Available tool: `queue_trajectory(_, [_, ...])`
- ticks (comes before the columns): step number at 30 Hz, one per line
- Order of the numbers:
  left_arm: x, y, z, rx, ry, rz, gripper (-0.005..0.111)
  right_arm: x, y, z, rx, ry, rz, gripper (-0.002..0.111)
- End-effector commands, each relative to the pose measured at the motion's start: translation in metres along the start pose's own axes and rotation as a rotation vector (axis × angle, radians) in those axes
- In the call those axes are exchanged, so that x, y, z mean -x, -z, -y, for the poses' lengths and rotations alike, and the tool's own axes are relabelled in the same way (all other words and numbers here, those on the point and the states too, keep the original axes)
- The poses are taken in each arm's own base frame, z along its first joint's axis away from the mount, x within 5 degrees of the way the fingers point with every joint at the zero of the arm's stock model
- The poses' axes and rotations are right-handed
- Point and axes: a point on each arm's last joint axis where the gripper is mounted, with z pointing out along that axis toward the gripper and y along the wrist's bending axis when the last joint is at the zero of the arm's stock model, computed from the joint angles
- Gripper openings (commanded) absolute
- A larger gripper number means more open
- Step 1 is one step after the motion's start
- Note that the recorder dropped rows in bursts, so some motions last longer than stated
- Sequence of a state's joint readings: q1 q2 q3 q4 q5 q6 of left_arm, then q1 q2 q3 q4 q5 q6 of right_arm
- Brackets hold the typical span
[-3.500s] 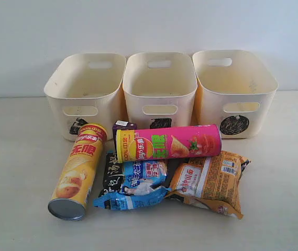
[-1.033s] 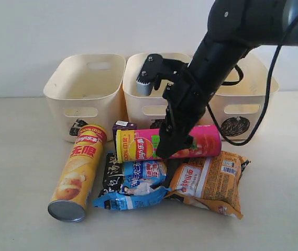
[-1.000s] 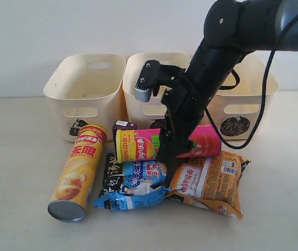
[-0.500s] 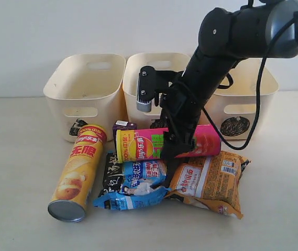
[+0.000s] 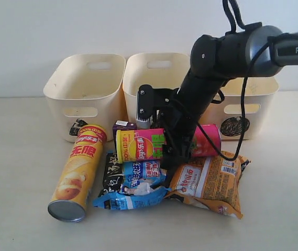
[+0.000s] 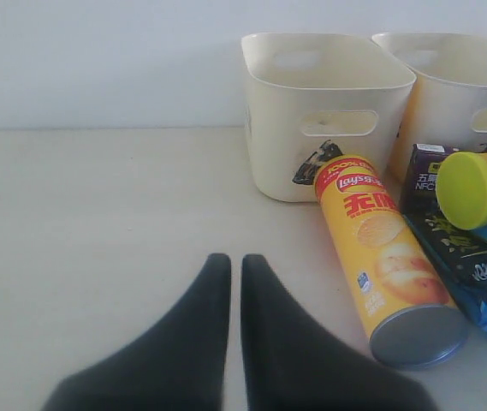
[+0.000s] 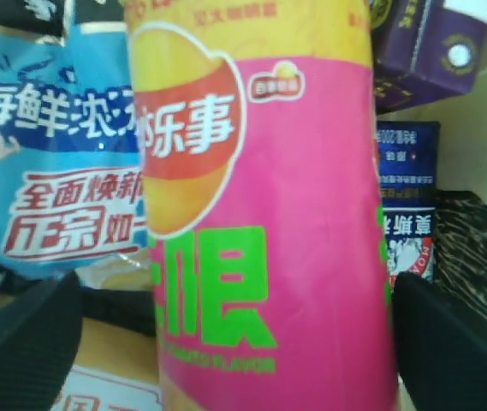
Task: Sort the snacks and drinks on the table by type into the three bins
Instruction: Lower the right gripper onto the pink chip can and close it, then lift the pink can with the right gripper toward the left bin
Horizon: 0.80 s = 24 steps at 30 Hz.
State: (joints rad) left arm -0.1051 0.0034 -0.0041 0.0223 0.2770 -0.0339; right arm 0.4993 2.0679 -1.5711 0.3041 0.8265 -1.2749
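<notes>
Moved: right arm (image 5: pixel 219 55) lower than half a second ago, wrist sunk onto the pile; snacks, cartons and bins unmoved.
Left fingers (image 6: pixel 196 342): narrow, only a slit between, holding nothing; over bare worktop (image 6: pixel 89 214), well left of the pile.
Left bin (image 5: pixel 86 83): nothing seen inside.
Yellow tube (image 5: pixel 78 170): lying down, cap end near left bin, foil end toward the front.
Black and blue-white bag (image 5: pixel 141 180): flat, between yellow tube and orange bag, in front of pink tube.
Purple carton (image 5: pixel 123 125): just in front of middle bin, behind pink tube's cap end.
Middle bin (image 5: pixel 159 78): nothing seen inside; front partly behind the arm.
Pink tube (image 5: pixel 138 145): lying down, long axis left to right, behind the bags.
Right fingers (image 7: pixel 20 342): wide, one on each side of pink tube, set crosswise to its long axis about mid-length; contact not shown.
Nearer arm: right, already astride; left well apart.
Blue carton (image 7: pixel 404 184): behind pink tube, hidden in the exterior view.
Orange bag (image 5: pixel 211 183): flat, front right of the pile.
Right bin (image 5: pixel 238 78): nothing seen inside; partly behind the arm.
Next, as a judgement: closing across the tube's width, then a level lift; risk of dragging the bags alongside.
</notes>
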Motion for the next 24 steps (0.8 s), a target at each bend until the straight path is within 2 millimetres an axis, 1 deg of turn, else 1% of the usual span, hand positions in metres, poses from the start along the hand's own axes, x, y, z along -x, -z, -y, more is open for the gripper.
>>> queue_trajectory(1, [-0.001, 0.000, 0.000, 0.001, 0.007, 0.006, 0.004, -0.003, -0.005, 0.002, -0.007, 0.022, -0.017, 0.070])
queue_trajectory(4, [-0.001, 0.000, 0.000, 0.001, 0.007, 0.006, 0.004, -0.004, -0.004, 0.004, -0.031, 0.048, -0.037, 0.040])
queue_trajectory(6, [-0.001, 0.000, 0.000, 0.001, 0.007, 0.006, 0.004, -0.005, -0.002, 0.006, -0.051, 0.066, -0.048, 0.012])
queue_trajectory(7, [-0.001, 0.000, 0.000, 0.001, 0.007, 0.006, 0.004, -0.004, 0.001, 0.006, -0.058, 0.069, -0.045, 0.001])
queue_trajectory(9, [-0.001, 0.000, 0.000, 0.001, 0.007, 0.006, 0.004, -0.002, 0.009, 0.006, -0.071, 0.072, -0.039, 0.002])
queue_trajectory(12, [-0.001, 0.000, 0.000, 0.001, 0.007, 0.006, 0.004, 0.003, 0.026, 0.005, -0.087, 0.079, -0.027, 0.001])
queue_trajectory(15, [-0.001, 0.000, 0.000, 0.001, 0.007, 0.006, 0.004, 0.009, 0.052, 0.001, -0.099, 0.079, -0.003, 0.001])
queue_trajectory(17, [-0.001, 0.000, 0.000, 0.001, 0.007, 0.006, 0.004, 0.015, 0.071, -0.001, -0.125, 0.041, 0.033, 0.001])
queue_trajectory(21, [-0.001, 0.000, 0.000, 0.001, 0.007, 0.006, 0.004, 0.032, 0.102, -0.004, -0.168, -0.161, 0.205, 0.001])
queue_trajectory(22, [-0.001, 0.000, 0.000, 0.001, 0.007, 0.006, 0.004, 0.037, 0.107, -0.004, -0.165, -0.228, 0.267, 0.001])
queue_trajectory(24, [-0.001, 0.000, 0.000, 0.001, 0.007, 0.006, 0.004, 0.049, 0.110, -0.005, -0.152, -0.346, 0.363, 0.001])
